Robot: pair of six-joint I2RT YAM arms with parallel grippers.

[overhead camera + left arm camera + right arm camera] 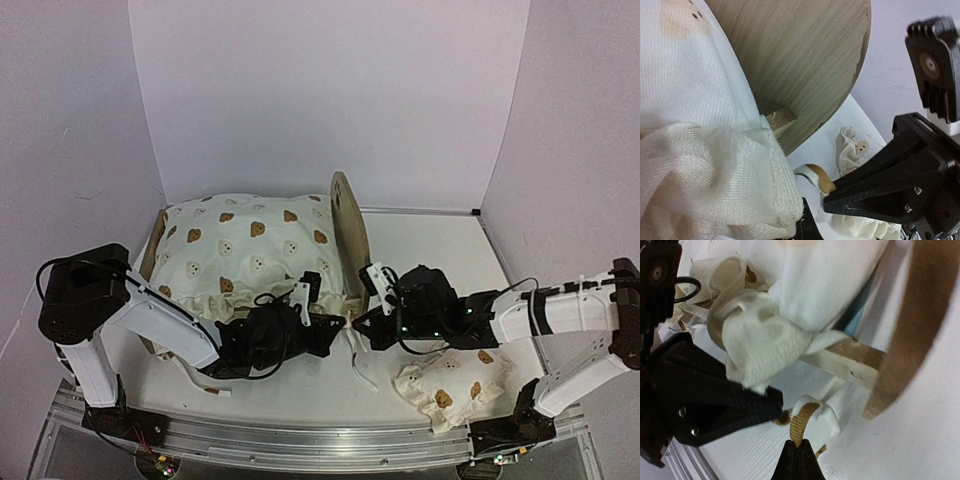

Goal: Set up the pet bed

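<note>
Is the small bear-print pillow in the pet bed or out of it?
Out. The small pillow lies on the table, apart from the pet bed, which holds the large cushion.

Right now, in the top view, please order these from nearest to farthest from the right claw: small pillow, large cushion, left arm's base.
1. Large cushion: its ruffled corner is at the right claw.
2. Small pillow: to the claw's right, toward the front edge.
3. Left arm's base: far left, at the front edge.
</note>
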